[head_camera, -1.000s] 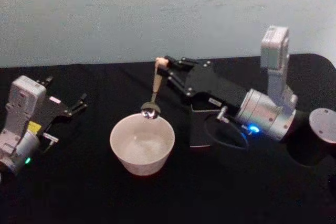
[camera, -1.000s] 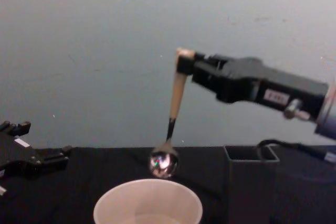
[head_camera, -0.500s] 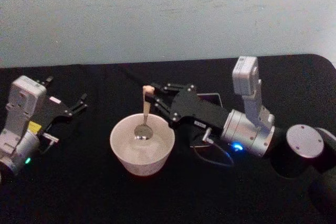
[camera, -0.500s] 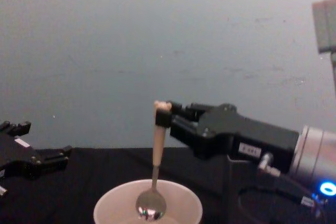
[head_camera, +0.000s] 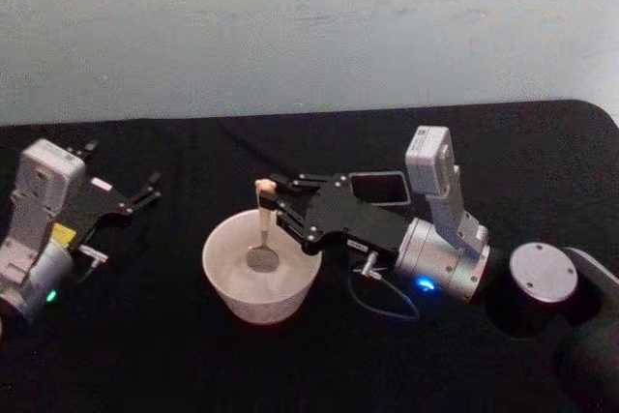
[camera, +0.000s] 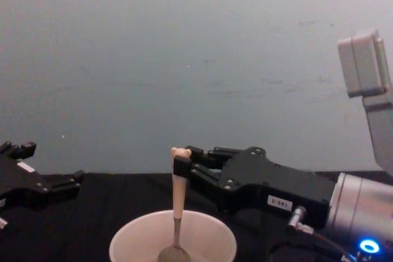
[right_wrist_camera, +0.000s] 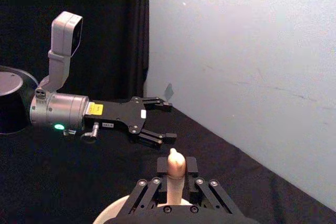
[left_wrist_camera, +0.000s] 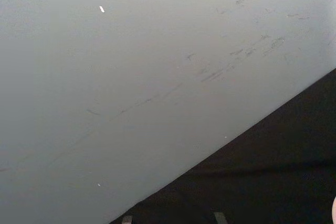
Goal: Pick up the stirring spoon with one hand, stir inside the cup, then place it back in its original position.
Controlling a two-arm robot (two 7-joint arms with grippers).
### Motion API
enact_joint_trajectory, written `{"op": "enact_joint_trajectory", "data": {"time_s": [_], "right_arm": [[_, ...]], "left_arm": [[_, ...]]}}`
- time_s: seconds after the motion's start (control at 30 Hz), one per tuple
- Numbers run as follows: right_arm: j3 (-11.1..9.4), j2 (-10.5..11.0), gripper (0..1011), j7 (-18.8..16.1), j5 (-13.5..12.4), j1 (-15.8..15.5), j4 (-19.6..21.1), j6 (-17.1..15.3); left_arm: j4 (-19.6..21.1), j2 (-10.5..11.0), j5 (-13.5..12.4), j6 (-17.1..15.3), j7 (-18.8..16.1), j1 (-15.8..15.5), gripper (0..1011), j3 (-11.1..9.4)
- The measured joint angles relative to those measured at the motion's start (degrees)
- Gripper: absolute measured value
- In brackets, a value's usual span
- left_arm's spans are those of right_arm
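Note:
My right gripper [head_camera: 274, 202] is shut on the cream handle of the stirring spoon [head_camera: 262, 218], just under its small bear head. The spoon hangs upright with its shiny bowl down inside the cream-white cup [head_camera: 256, 305]. The chest view shows the spoon [camera: 178, 189] dipping below the rim of the cup [camera: 132, 246], with the right gripper [camera: 183, 162] reaching in from the right. In the right wrist view the spoon's top [right_wrist_camera: 176, 163] pokes up between the fingers. The dark grey holder [head_camera: 377, 175] stands behind the right gripper, mostly covered by it. My left gripper [head_camera: 145, 189] rests open at the far left.
The table is covered in black cloth, with a pale wall behind it. A thin cable [head_camera: 387, 305] loops under the right wrist. The right arm's round grey joint cap [head_camera: 544, 273] sits at the right. The open left gripper [right_wrist_camera: 160, 120] is well left of the cup.
The right gripper has come down and toward me, taking the spoon from above the cup's far rim to deep inside the cup. The left arm has stayed still.

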State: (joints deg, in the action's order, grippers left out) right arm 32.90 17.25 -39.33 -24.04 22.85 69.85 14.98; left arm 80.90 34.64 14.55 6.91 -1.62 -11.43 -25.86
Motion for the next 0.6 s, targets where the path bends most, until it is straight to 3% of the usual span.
{"op": "enact_joint_trajectory", "data": {"time_s": [0.6], "right_arm": [[-1.46, 0.28, 203, 0.53, 0.46, -0.61, 0.83, -0.76]], "left_arm": [[0.00, 0.00, 0.00, 0.00, 0.00, 0.00, 1001, 0.00]]}}
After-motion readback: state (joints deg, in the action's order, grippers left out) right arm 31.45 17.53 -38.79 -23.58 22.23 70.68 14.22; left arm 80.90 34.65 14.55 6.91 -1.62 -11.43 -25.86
